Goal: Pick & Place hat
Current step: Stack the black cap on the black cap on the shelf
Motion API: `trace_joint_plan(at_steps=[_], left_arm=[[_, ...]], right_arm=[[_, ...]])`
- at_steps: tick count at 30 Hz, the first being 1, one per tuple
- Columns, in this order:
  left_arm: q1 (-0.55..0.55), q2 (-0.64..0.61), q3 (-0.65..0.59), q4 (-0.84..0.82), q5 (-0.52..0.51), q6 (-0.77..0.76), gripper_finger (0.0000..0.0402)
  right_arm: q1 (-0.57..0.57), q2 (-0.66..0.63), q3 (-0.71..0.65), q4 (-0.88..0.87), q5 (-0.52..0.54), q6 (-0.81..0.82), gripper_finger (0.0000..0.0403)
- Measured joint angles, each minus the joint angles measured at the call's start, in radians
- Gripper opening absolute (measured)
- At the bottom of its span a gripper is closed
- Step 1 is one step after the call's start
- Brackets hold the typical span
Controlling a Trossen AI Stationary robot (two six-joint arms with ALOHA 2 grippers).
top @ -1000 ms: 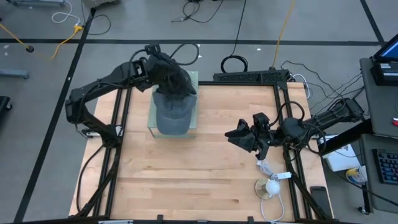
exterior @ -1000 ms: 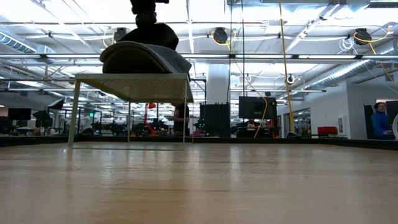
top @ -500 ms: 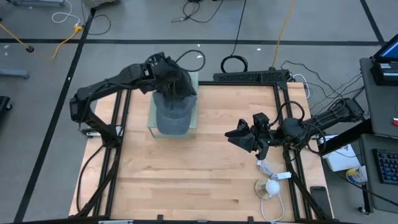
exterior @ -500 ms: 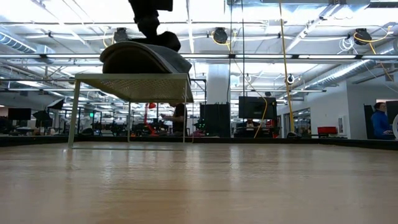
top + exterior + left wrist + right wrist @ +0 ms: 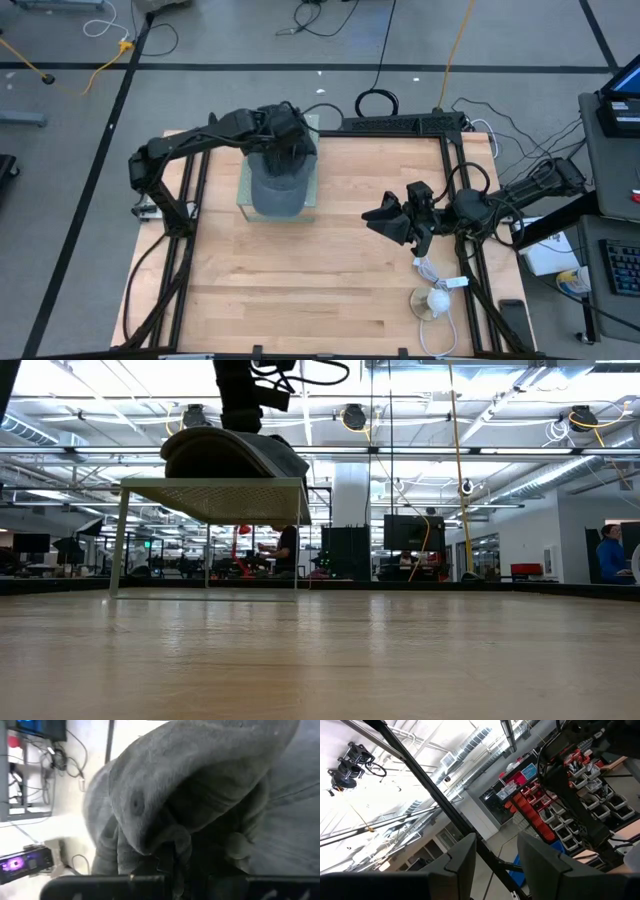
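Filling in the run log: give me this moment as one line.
left gripper: shut on hat | hat: on mesh stand, table's far left | right gripper: open, empty, idle at right edge | place: not released

We see bright, even overhead light on the table point(image 5: 300, 280), with only soft shadows. Across the table, ceiling lamps point(image 5: 352, 415) glare white above it. The hat point(image 5: 200, 795) fills the left wrist view, blurred and dim beneath its fold.

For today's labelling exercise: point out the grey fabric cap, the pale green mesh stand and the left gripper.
Grey fabric cap point(image 5: 275, 188): high view, crown.
Pale green mesh stand point(image 5: 215, 495): low view, front edge of top.
Left gripper point(image 5: 172, 862): left wrist view, shut fingertips pinching cap fabric.
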Motion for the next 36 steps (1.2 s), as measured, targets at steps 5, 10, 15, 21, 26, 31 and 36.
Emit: trace_joint_plan(at_steps=[5, 10, 15, 21, 26, 31, 36], left_arm=[[-0.003, 0.023, 0.0, -0.008, 0.042, -0.009, 0.002], [-0.003, 0.028, 0.0, -0.023, 0.068, -0.014, 0.002], [0.0, 0.028, 0.0, -0.03, 0.068, -0.022, 0.0039], [0.001, 0.028, 0.0, -0.101, 0.133, -0.05, 0.0132], [-0.001, 0.014, 0.0, -0.127, 0.14, -0.112, 0.02], [-0.009, -0.011, 0.0, -0.136, 0.214, -0.134, 0.0241], [-0.021, -0.051, 0.0, -0.125, 0.238, -0.148, 0.0254]], right_arm=[[0.0, 0.0, 0.0, -0.001, 0.0, 0.0, 0.0141], [0.0, 0.0, 0.0, 0.0, 0.0, 0.0, 0.0141], [0.0, 0.0, 0.0, -0.001, -0.001, 0.0, 0.0141], [0.0, 0.0, 0.0, 0.0, -0.001, 0.0, 0.0141], [0.0, 0.0, 0.0, 0.0, -0.001, 0.0, 0.0141], [0.0, 0.0, 0.0, 0.0, -0.001, 0.0, 0.0141], [0.0, 0.0, 0.0, 0.0, -0.001, 0.0, 0.0141]])
